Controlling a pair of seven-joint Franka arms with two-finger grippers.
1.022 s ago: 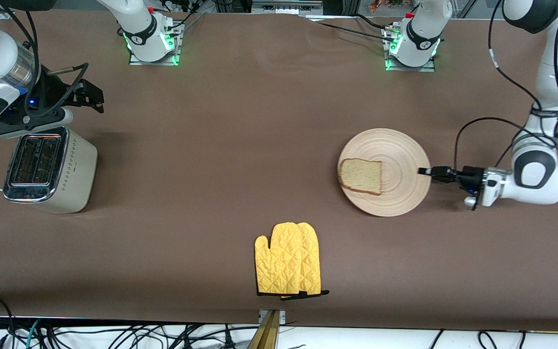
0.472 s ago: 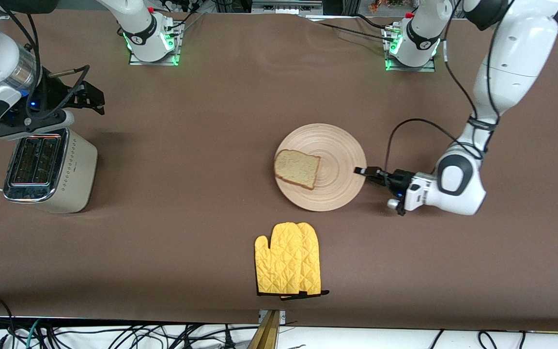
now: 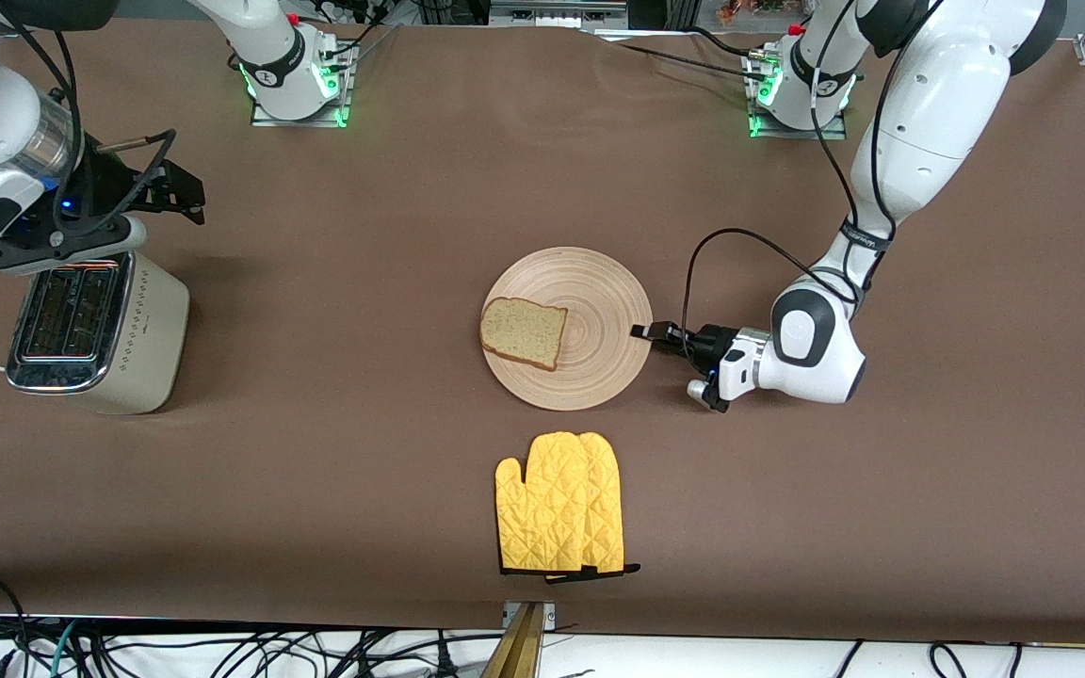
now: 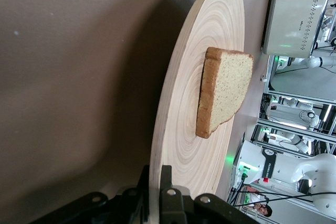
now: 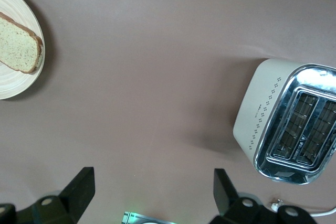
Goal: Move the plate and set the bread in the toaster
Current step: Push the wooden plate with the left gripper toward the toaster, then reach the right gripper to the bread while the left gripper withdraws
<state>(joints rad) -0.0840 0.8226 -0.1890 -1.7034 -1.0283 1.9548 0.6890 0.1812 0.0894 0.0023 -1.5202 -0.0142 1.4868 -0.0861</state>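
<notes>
While the plate [image 3: 590,287] was pinched at its rim by the left gripper [image 3: 644,331] mid-table, bread [image 3: 524,331] aboard, a level slide toward the toaster [image 3: 95,325] was advised; the right gripper [image 3: 180,193] was seen waiting spread beside it.

A yellow quilted oven mitt [image 3: 559,503] with dark trim at its cuff lies flat on the brown table [image 3: 335,452], close to the edge nearest the front camera. Along that edge, a tangle of black cables [image 3: 222,650] runs below the table.
</notes>
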